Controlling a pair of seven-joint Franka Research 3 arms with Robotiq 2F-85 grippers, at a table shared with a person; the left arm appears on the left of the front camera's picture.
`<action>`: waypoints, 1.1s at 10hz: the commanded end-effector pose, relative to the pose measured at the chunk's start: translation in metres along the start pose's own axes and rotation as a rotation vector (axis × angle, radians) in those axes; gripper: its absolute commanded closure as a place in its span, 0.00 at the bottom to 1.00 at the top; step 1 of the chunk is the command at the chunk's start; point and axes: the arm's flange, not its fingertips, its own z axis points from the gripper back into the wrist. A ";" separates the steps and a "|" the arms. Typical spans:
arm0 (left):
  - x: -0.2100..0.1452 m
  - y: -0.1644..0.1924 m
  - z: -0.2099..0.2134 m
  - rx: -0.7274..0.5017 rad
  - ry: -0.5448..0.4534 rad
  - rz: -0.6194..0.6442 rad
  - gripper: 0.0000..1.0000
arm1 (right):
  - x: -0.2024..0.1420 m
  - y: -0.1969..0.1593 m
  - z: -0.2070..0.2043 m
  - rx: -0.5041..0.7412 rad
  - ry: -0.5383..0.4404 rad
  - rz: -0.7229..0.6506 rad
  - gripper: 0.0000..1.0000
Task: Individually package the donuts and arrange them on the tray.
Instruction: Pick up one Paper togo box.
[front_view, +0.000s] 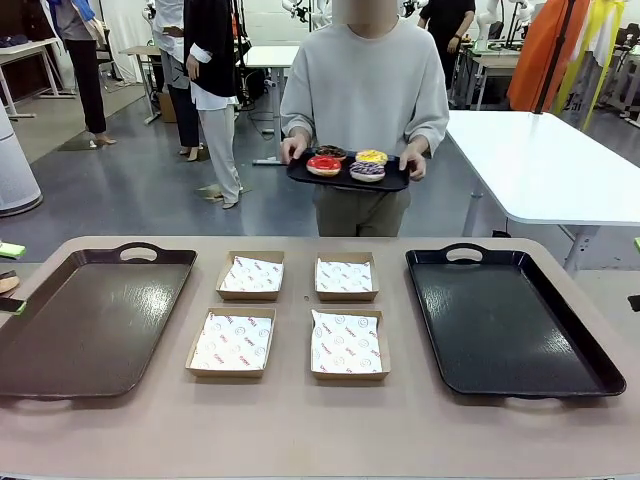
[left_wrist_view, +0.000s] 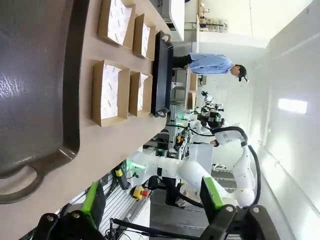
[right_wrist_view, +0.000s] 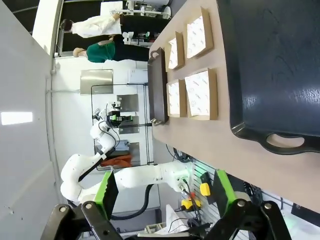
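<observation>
Hovering empty, my left gripper (left_wrist_view: 152, 200) and right gripper (right_wrist_view: 165, 192) stand spread. Four paper-lined boxes (front_view: 232, 342) wait between a brown tray (front_view: 90, 320) and a black tray (front_view: 510, 320). Beyond, a person holds the donuts (front_view: 348, 163) on a small serving tray (front_view: 300, 175). Packaging looks unstarted: next, the donuts must come within reach.

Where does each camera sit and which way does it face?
Front view: between the arms, facing across the beige table to a person holding a small black tray of four iced ring donuts.
Left wrist view: on that wrist, facing along the table; open left gripper below, white right arm beyond.
Right wrist view: mirrored; open right gripper below, white left arm beyond.
Wrist views share four paper-lined brown cardboard boxes, a large brown tray, a large black tray.
</observation>
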 end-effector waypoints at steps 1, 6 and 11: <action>-0.012 0.006 -0.002 0.007 -0.026 -0.043 0.00 | -0.045 -0.027 -0.036 0.038 -0.011 0.024 0.00; 0.001 0.002 0.003 0.003 -0.012 -0.022 0.00 | 0.000 -0.014 0.005 0.027 -0.009 -0.004 0.00; 0.001 0.002 0.003 0.003 -0.012 -0.022 0.00 | 0.000 -0.014 0.005 0.027 -0.009 -0.004 0.00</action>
